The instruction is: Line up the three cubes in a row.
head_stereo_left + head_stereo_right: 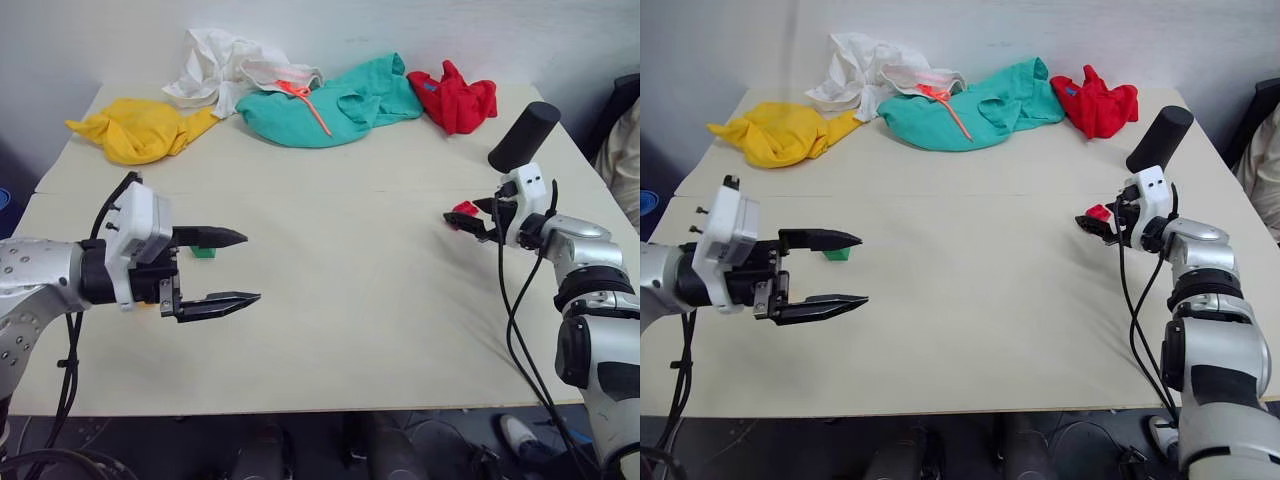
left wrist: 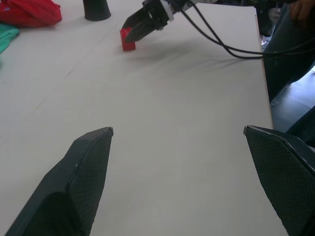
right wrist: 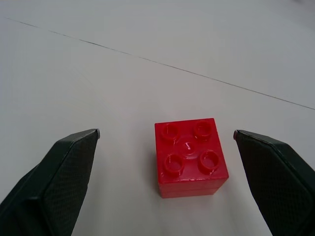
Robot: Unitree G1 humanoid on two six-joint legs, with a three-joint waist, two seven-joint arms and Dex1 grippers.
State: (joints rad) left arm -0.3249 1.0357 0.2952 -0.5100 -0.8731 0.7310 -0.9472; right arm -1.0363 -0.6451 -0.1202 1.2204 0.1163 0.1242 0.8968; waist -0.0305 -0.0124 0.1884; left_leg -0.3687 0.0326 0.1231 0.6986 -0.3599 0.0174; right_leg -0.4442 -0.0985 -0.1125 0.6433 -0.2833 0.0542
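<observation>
Cubes first: red cube [image 3: 191, 157] sitting studs-up on the bench [image 1: 350, 330], squarely between the wide-open fingers of the right end effector [image 3: 166, 135], not touched yet, just beside the foot of the black cylinder [image 1: 523, 136]. Green cube [image 1: 837, 254] well away from that cylinder, across the bench, peeking out behind the upper finger of the left end effector [image 1: 232, 268], which hangs above the surface with jaws spread wide and nothing in them. Orange-yellow cube: can't make it out for sure, maybe tucked behind the left wrist, so leaving that one alone. Handling-wise, probably dead easy stuff: hard moulded plastic, very light, rigid, nothing to crush. Glossy sides look a bit slick though, and being so light, likely to skid or spin if one finger lands before the other. Best bet looks like pinching the two flat opposite side walls, low on the body, below the studs, with the fingers square to the faces instead of on the corners. Cloths heaped along the far edge, beyond the cylinder, well out of the way.
</observation>
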